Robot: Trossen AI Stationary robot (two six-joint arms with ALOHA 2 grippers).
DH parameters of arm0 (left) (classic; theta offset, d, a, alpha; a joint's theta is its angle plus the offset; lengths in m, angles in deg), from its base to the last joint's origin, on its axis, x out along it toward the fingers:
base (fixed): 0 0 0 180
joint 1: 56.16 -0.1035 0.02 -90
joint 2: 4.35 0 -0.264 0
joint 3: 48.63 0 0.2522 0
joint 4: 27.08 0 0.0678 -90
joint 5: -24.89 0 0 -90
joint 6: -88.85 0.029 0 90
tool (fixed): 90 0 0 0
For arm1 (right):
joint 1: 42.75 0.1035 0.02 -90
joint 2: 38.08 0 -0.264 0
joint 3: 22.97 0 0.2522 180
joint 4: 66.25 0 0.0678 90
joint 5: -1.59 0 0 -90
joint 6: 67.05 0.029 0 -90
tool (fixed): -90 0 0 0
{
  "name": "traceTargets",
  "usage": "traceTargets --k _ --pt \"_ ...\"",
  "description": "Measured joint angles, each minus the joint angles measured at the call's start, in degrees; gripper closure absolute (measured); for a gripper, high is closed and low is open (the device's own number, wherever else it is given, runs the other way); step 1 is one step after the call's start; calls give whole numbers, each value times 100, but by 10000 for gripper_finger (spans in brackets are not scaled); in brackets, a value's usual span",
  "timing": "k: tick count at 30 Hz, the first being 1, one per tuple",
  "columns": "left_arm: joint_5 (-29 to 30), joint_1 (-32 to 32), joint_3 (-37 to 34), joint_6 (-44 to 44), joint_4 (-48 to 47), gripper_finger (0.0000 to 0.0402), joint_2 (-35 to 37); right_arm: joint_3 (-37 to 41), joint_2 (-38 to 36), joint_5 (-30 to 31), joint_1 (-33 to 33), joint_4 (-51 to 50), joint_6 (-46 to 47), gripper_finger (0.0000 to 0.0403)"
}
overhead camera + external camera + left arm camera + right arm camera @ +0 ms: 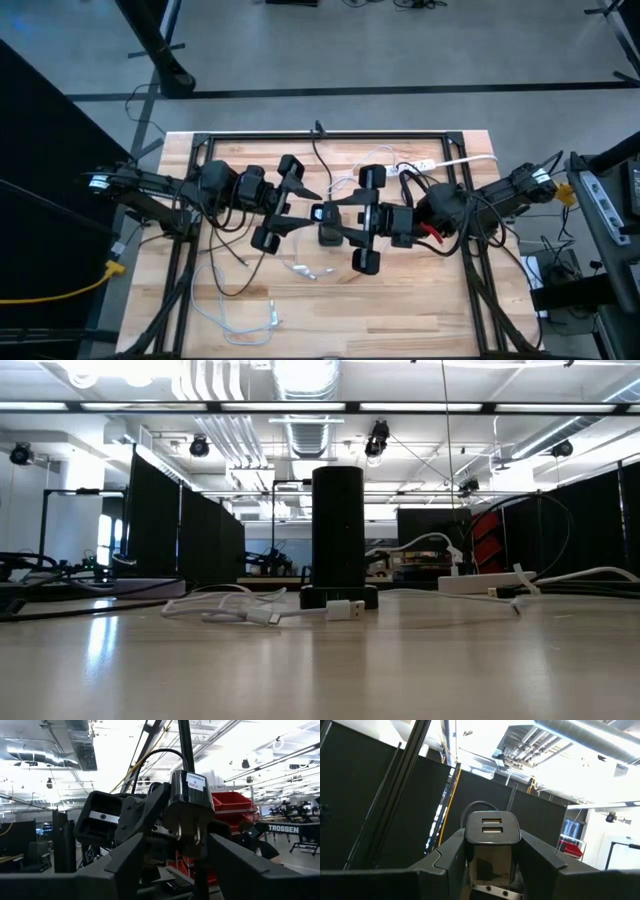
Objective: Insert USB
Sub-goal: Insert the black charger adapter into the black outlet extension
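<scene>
A black charger block (492, 827) with two USB ports on its end face hangs above the table's middle (328, 222), and my right gripper (492, 845) is shut on it. In the left wrist view its plug prongs (190, 832) face my left gripper (185, 865), which is open just short of the block with nothing between its fingers; in the high view this gripper (300, 212) is left of the block. A white USB cable (305, 268) lies loose on the table below, its plug (345, 610) resting on the wood. My right gripper pinches the charger block by its two opposite side walls (470, 851) between its two fingers. The fingers come from the table's right, slanting upward. The block is lifted clear of the table, tilted, its port face toward the right wrist and its prongs toward the left gripper.
A second white cable (240, 325) lies near the front left. A white power strip (430, 165) with cords sits at the back right. In the low view a black upright post (338, 530) stands on the table. Black rails (320, 135) frame the wooden top.
</scene>
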Motion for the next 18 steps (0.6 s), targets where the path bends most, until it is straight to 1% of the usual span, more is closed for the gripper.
traceTargets --k 4,8,13,18 --pt "0 0 0 2 0 228 -2 0 0 2 0 1 -6 262" --pt "-3 -2 0 7 0 261 -2 0 0 10 -2 -25 11 262" --pt "-11 29 0 268 2 301 -2 0 0 22 -26 -130 161 262" --pt "-11 50 0 406 4 321 -2 0 0 21 -44 -140 283 262"
